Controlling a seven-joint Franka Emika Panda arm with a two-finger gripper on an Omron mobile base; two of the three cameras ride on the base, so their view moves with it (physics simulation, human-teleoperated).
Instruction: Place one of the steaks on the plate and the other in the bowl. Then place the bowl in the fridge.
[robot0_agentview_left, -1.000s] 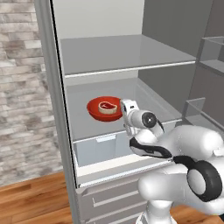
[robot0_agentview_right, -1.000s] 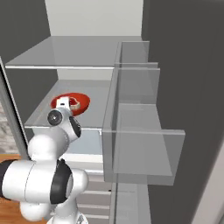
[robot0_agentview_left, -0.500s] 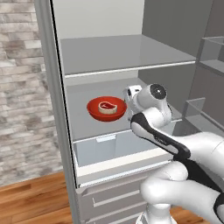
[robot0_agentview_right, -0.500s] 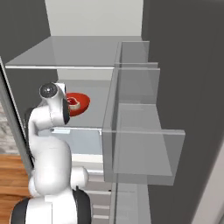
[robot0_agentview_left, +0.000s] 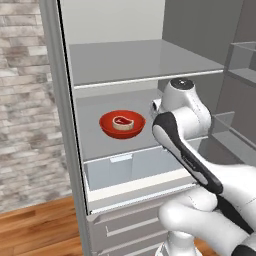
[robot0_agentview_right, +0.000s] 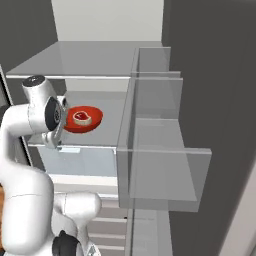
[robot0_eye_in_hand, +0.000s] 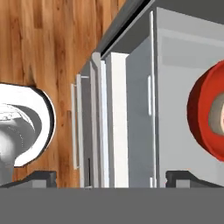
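Note:
The red bowl (robot0_agentview_left: 122, 125) (robot0_agentview_right: 93, 120) stands on the middle shelf of the open fridge (robot0_agentview_left: 65, 125) (robot0_agentview_right: 75, 65). In it lies a round red steak (robot0_agentview_left: 123, 121) (robot0_agentview_right: 81, 118) with a pale fat rim. My gripper (robot0_eye_in_hand: 111, 178) is open with nothing between its fingers. It points down in front of the shelf, apart from the bowl. The hand view has the bowl (robot0_eye_in_hand: 202, 118) at its right edge and the steak (robot0_eye_in_hand: 217, 114) just showing. My wrist (robot0_agentview_left: 181, 100) (robot0_agentview_right: 44, 107) is raised to the bowl's right. The plate is out of view.
A pale crisper drawer (robot0_agentview_left: 127, 167) sits under the bowl's shelf, with grey drawers (robot0_agentview_left: 125, 225) below it. Clear door bins (robot0_agentview_right: 165, 150) jut out on the right. A brick wall (robot0_agentview_left: 25, 100) and wood floor (robot0_agentview_left: 35, 230) lie to the left.
My arm has lifted and drawn back from the bowl, the wrist rising beside the shelf. The bowl with its steak stays put on the shelf. The gripper has stayed open.

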